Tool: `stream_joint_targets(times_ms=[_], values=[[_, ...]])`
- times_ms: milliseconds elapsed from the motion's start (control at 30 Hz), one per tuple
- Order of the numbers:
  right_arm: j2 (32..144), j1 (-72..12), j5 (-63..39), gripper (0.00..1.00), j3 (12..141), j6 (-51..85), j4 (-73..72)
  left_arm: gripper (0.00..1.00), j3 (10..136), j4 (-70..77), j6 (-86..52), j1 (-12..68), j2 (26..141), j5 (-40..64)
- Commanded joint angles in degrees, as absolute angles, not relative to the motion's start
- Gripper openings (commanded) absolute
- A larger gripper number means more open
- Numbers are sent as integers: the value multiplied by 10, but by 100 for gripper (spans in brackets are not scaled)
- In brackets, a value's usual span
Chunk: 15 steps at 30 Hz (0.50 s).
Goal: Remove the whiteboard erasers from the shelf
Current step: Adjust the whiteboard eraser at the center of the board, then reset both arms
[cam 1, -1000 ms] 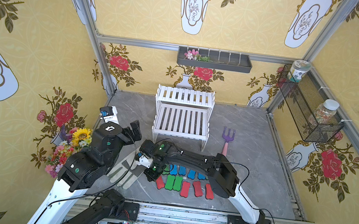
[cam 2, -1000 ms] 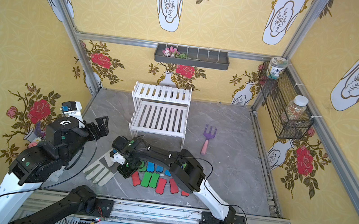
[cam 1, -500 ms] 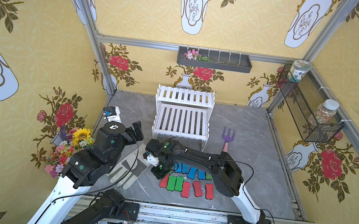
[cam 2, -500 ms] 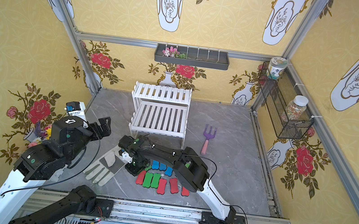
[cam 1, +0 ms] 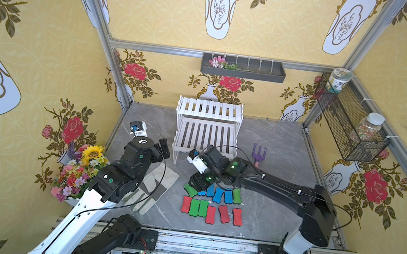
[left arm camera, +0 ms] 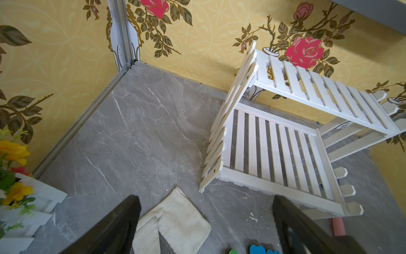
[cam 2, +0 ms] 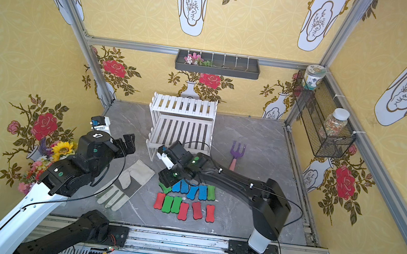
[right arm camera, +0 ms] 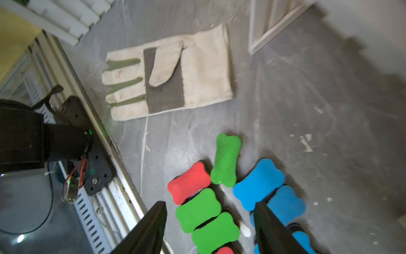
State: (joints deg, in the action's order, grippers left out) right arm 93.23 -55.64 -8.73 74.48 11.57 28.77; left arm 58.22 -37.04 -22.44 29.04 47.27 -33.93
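**Erasers lying on the tabletop, both grippers empty**

You are looking at twelve small bone-shaped foam whiteboard erasers (cam 1: 218, 195). All of them are lying on the grey marble-patterned tabletop (cam 1: 283, 143), in front of the white two-tier slatted shelf (cam 1: 209, 108) and apart from it. They are sitting in two loose rows with the coloured foam facing up. The row nearer the shelf is running green, four blue, green. The row nearer you is running red, two green, three red. Neighbours are touching or nearly touching.

Your right gripper (right arm camera: 210, 204) is rising well above the left end of the cluster. Its two black fingers (right arm camera: 151, 228) are standing well apart and gripping nothing. In the right wrist view, green erasers are showing through the gap, on the tabletop below. The finger beside the blue ones is not touching them.

Your left gripper (left arm camera: 205, 198) is hovering with its jaws spread wide and nothing between them. It is sitting over the cuff of the off-white canvas work glove (cam 1: 151, 192) with the grey palm patch, near the shelf's front left leg.

Farther out, a purple garden fork with a pink handle (cam 1: 258, 158) is lying to the right of the shelf. A bouquet of artificial flowers (cam 1: 82, 167) is standing against the left wall. A dark grey wall tray (cam 1: 243, 70) is hanging on the back wall, and a black wire-mesh basket (cam 1: 339, 119) is hanging on the right wall.
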Motion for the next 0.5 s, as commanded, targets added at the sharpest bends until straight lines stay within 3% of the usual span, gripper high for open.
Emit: stream_joint_targets(times_ms=[0,200,467], values=[[863,-533,-28,74,683,154,162,100,560,-296,-196,291,482,-339],[789,-473,4,99,622,185,116,100,487,-129,-103,287,514,-377],[737,-435,117,97,563,195,46,100,404,103,-30,184,607,-330]])
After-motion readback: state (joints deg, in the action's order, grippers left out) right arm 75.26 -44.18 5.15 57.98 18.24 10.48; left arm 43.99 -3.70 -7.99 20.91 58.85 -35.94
